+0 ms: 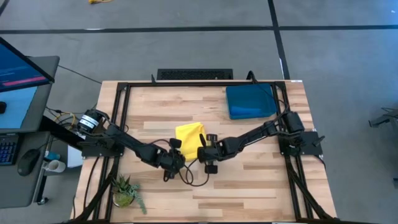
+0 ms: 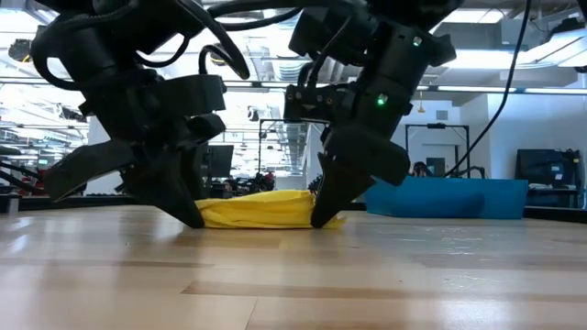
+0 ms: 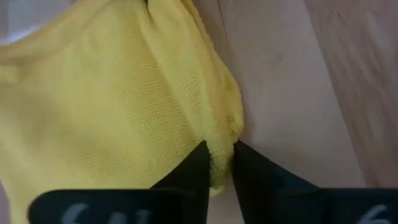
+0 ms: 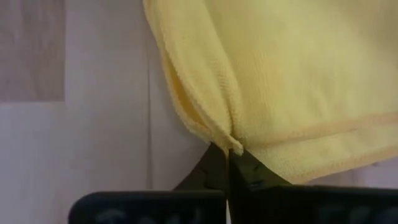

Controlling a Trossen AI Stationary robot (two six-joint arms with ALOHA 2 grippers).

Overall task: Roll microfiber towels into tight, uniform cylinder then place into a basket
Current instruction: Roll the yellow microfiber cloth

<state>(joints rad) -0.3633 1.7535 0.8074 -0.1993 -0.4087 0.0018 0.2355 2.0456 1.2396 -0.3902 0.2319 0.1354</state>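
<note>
The yellow towel (image 1: 189,133) lies folded on the table's middle, and it also shows in the low view (image 2: 261,211). My left gripper (image 1: 178,152) is shut on its near left corner. My right gripper (image 1: 201,151) is shut on its near right corner. The two grippers stand close together at the towel's near edge. The teal-blue basket (image 1: 250,101) stands at the far right of the table. I cannot make out a blue towel apart from it. My left gripper pinches the towel's near left corner (image 3: 219,149) between its two fingers, at a rounded fold of the hem. The fingers (image 2: 194,218) slant down from the left to the table. The towel lies on the table, slack. My right gripper pinches the towel's near right corner (image 4: 231,142) between its two fingers, where several layered edges meet. The fingers (image 2: 323,213) slant down from the right to the table. The towel lies on the table, slack.
A small potted plant (image 1: 125,190) stands at the near left corner. My arms' cables (image 1: 186,177) loop in the air above the grippers. Bare wood lies to the near right and the far left.
</note>
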